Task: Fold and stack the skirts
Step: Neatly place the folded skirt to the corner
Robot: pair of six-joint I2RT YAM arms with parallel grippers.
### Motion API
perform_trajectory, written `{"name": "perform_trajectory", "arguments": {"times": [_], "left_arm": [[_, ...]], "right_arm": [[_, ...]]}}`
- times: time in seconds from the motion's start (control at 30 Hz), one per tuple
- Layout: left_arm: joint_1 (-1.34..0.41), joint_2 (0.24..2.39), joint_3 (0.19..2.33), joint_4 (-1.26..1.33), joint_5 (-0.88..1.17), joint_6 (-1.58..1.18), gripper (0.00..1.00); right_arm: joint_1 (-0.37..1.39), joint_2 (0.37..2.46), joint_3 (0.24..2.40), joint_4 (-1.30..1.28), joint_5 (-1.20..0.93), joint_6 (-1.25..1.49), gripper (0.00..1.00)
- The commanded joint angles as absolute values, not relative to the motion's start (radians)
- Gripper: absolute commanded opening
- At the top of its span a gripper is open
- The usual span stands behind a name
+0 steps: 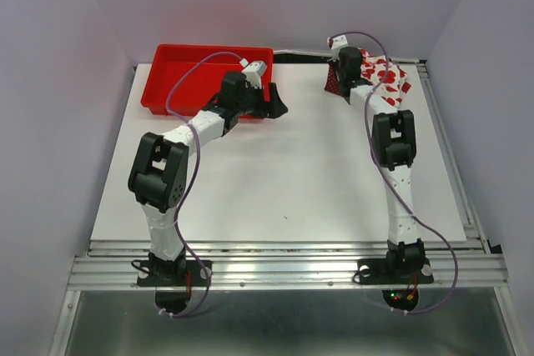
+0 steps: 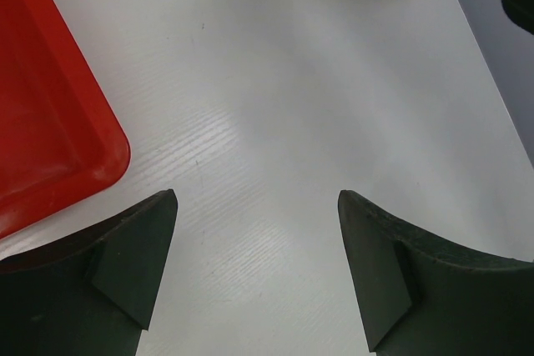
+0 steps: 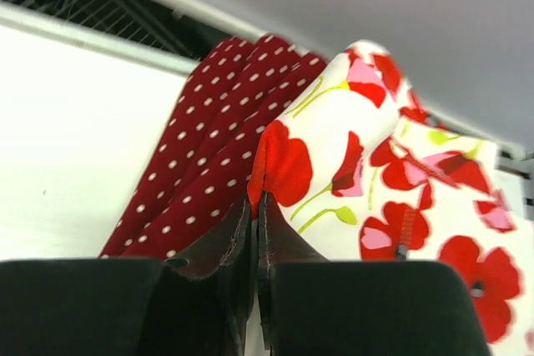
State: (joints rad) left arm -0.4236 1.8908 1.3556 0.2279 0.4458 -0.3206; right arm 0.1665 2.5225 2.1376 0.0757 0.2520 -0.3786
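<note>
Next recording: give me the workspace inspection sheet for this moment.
Surface: white table, flat.
Job's things: polka-dot skirt and floral skirt, bunched and touching, far right corner.
Clutter: red tray, far left.
Grippers: left gripper open over bare table beside the tray; right gripper shut, apparently pinching the floral skirt's edge.
Cables: purple cable loops along each arm.
Surroundings: grey walls; metal rail at near edge.

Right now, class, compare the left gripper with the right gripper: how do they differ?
The left gripper stands open; the right gripper is shut. The left gripper holds nothing, above the table beside the red tray; the right gripper pinches the flowered skirt. Both have dark fingers.
</note>
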Motion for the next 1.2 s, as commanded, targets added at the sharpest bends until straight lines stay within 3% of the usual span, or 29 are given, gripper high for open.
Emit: {"name": "perform_trajectory", "arguments": {"times": [0.0,0.07,0.1,0.13,0.27,0.43,0.47,0.8,0.97,1.17], "left_arm": [[-0.416,1.824,1.35,0.267,0.48,-0.308,0.9],[-0.416,1.824,1.35,0.265,0.486,-0.307,0.91],[-0.416,1.824,1.35,0.264,0.492,-0.304,0.94],[-0.417,1.824,1.353,0.255,0.497,-0.299,0.96],[-0.422,1.799,1.365,0.23,0.502,-0.253,0.98],[-0.428,1.749,1.402,0.149,0.443,-0.187,0.98],[-0.428,1.732,1.425,0.1,0.402,-0.164,0.98],[-0.393,1.55,1.463,-0.204,0.121,0.069,0.98],[-0.292,1.406,1.366,-0.247,0.235,0.101,0.98],[-0.262,1.237,1.155,-0.238,0.161,0.152,0.98]], "right_arm": [[0.176,2.554,2.12,0.143,0.242,-0.399,0.01],[0.186,2.563,2.132,0.115,0.227,-0.397,0.1],[0.186,2.568,2.141,0.091,0.23,-0.393,0.27],[0.186,2.566,2.154,0.075,0.221,-0.39,0.28],[0.186,2.469,2.117,0.068,0.198,-0.364,0.61],[0.186,2.344,2.108,0.006,0.15,-0.31,0.87],[0.186,2.285,2.108,-0.003,0.128,-0.287,0.98],[0.08,1.846,1.898,-0.323,-0.055,-0.08,1.0],[-0.069,1.648,1.607,-0.423,-0.247,-0.028,1.0],[-0.104,1.395,1.232,-0.429,-0.281,-0.043,1.0]]}}
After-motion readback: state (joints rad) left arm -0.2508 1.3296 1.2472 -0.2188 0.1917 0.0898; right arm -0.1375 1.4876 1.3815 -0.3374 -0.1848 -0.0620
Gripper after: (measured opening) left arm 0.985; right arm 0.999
